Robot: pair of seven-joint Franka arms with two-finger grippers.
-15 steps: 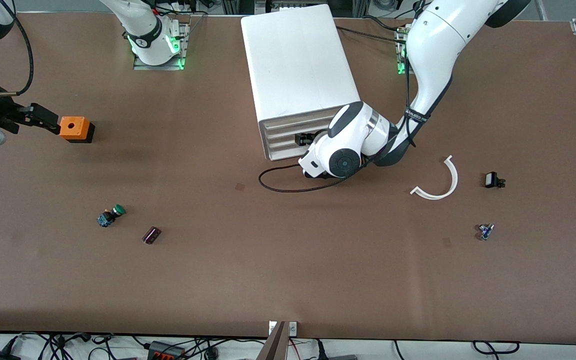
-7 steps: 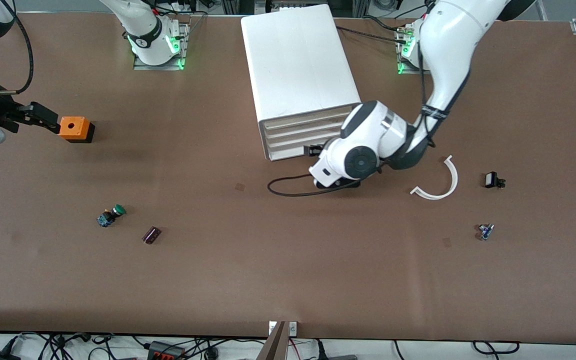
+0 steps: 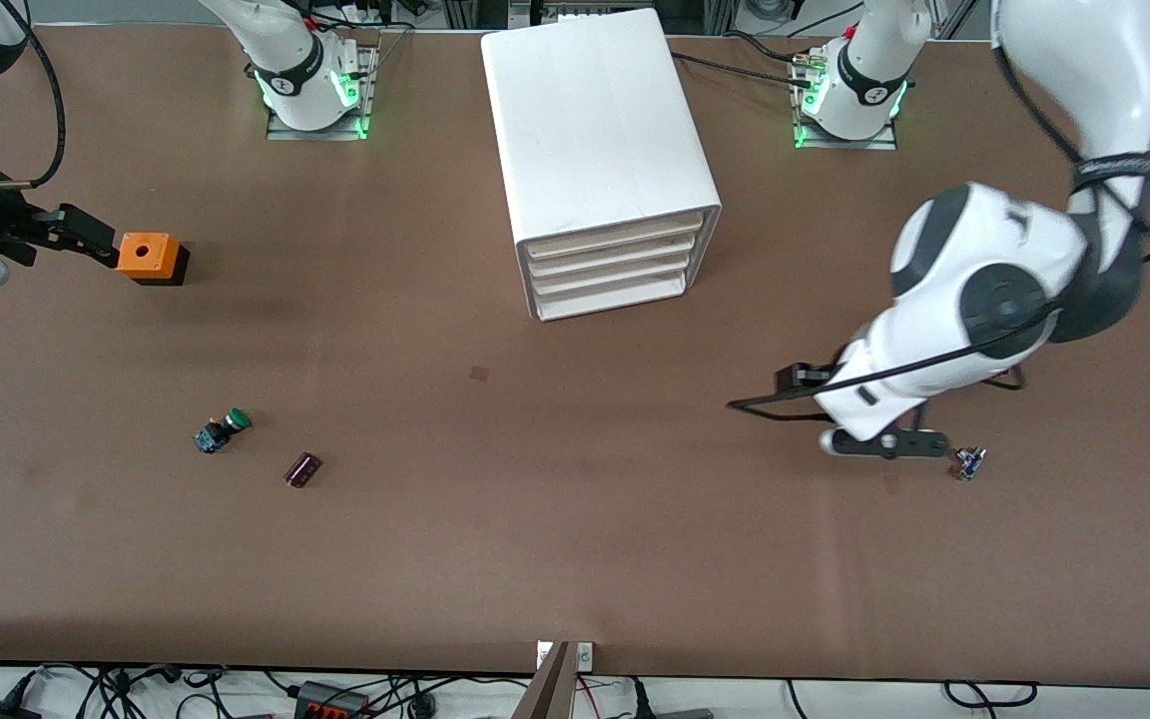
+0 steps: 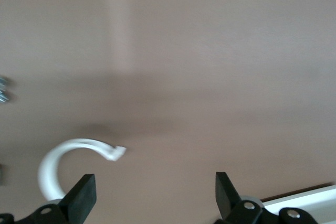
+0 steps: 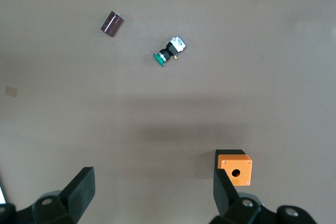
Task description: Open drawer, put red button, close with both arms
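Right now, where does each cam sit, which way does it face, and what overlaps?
Front: high across the table, facing both bases; shows the cabinet, both arms, left claw over the table near a small part.
Left wrist: on the left arm, looking down at the table and white curved piece; own open claw shows.
Right wrist: on the right arm, looking down; own open claw shows.
Shared by front and right wrist: orange box, green button.

orange box (image 3: 150,257), green button (image 3: 223,430), dark capacitor (image 3: 302,469), white curved piece (image 4: 68,158)
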